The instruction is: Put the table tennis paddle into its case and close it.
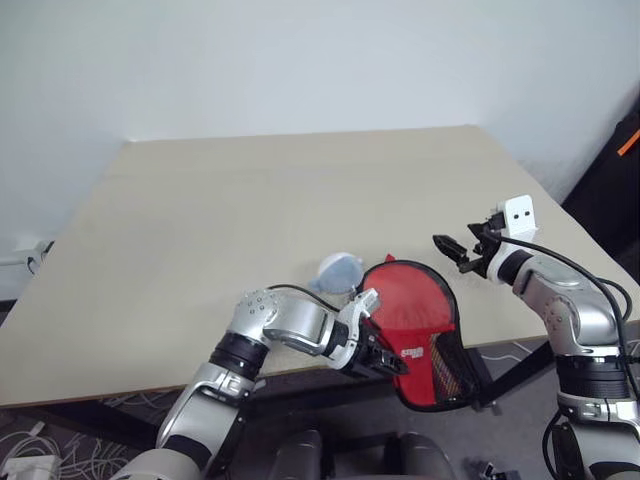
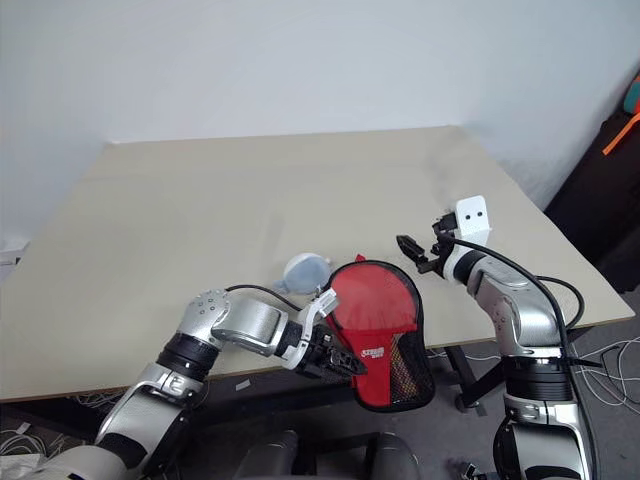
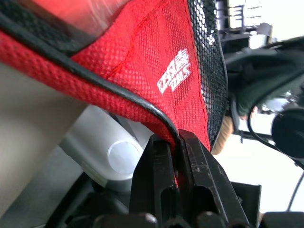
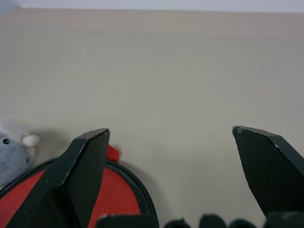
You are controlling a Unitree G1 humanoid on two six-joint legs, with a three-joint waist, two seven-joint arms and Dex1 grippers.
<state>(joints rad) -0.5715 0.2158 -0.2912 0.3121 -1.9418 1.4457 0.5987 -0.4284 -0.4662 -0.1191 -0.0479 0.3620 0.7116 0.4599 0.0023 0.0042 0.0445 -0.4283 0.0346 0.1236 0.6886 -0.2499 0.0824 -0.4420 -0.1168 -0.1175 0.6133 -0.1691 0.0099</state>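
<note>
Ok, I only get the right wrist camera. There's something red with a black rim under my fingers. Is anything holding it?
Observer: Yes. The left gripper is shut on the black edge of the case.
Operator: Is all of it over the table?
Observer: No. Its black mesh end sticks out past the near edge of the table.
Operator: Am I touching it?
Observer: No. From the head camera, the right gripper hovers open off the case's right side, apart from it.
</note>
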